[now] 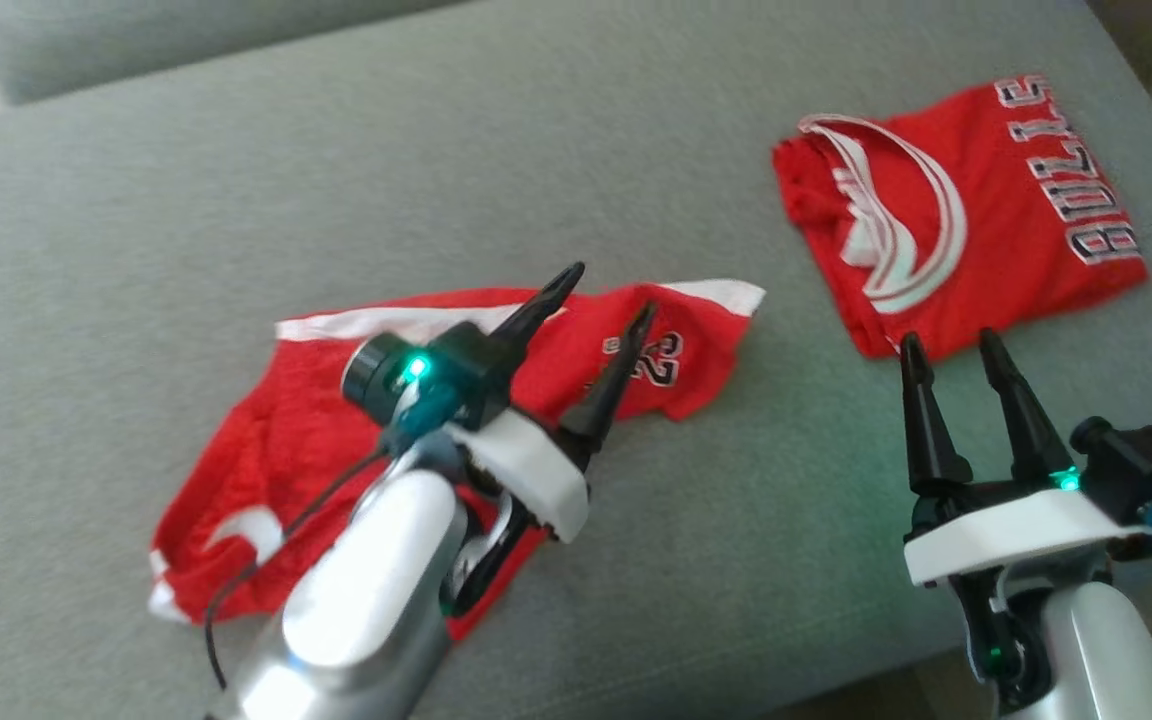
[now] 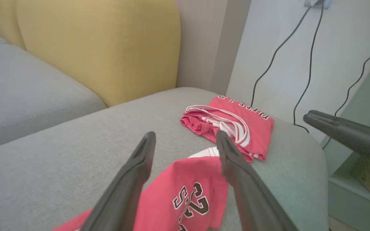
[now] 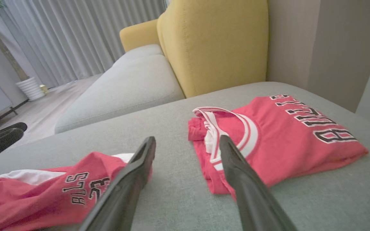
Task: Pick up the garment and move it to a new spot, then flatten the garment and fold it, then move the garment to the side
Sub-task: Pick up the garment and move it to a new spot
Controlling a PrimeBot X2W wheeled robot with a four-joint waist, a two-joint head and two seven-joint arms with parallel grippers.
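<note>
The garment (image 1: 276,430), crumpled red shorts with white trim and a "23" print, lies loose on the grey sofa seat (image 1: 236,180) at centre left. It shows too in the left wrist view (image 2: 185,179) and the right wrist view (image 3: 43,195). My left gripper (image 1: 608,292) hovers over its right half with the fingers apart and nothing between them (image 2: 185,134). My right gripper (image 1: 951,342) stands open at the lower right, its tips just short of the folded red jersey (image 1: 996,220), holding nothing (image 3: 187,138).
The folded red jersey (image 3: 284,141) with white stripes and black lettering rests near the seat's right end (image 2: 246,122). A yellow backrest (image 2: 108,48) rises behind the seat. Dark cables (image 2: 300,64) hang on the wall past the sofa's end. The seat's front edge runs along the lower right.
</note>
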